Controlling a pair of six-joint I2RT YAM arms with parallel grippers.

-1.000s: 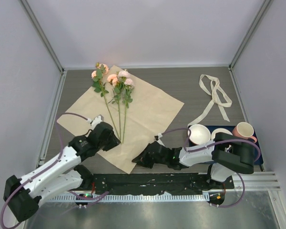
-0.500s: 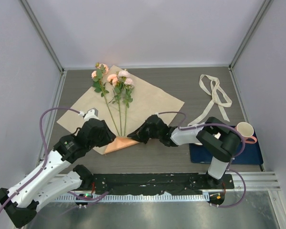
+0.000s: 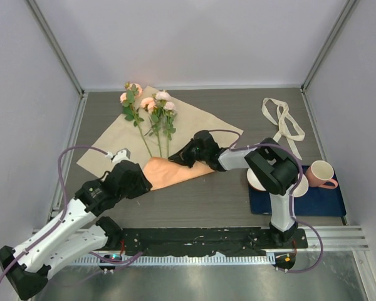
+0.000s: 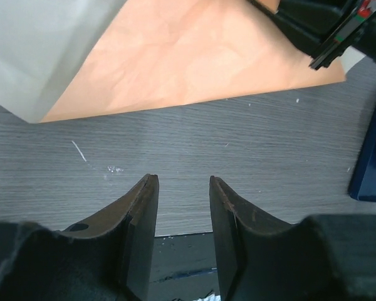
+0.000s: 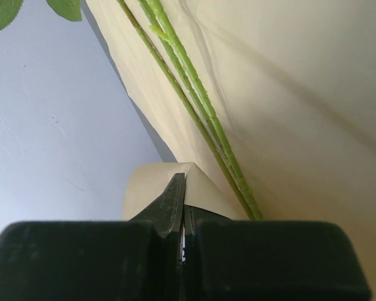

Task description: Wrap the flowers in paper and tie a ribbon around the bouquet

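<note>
On the grey wood-grain worktop (image 3: 225, 204) the paper (image 3: 203, 135) lies spread with its pale tan face up, its near corner turned over so that a long orange flap (image 3: 175, 172) shows. Across the paper's far-left half lie the flowers (image 3: 151, 108), pink blooms toward the far-left corner and thin green stems (image 5: 197, 119) running back toward the fold. The right claw (image 3: 187, 155) sits at the upper edge of the orange flap, beside the stem ends. The right wrist view shows its fingers (image 5: 174, 200) pressed together on a thin edge of the paper, with the stems passing just beside them. The left claw (image 4: 183, 180) hangs well above bare worktop at the near-left end of the flap, its fingers spread with nothing between them, clear of the paper. Well apart at the far right, the ribbon (image 3: 282, 122) lies loosely looped on the worktop. Nearer, a dark blue mat (image 3: 319, 200) carries a pink mug (image 3: 321, 172) and white bowls (image 3: 258, 179), partly hidden by the right arm
</note>
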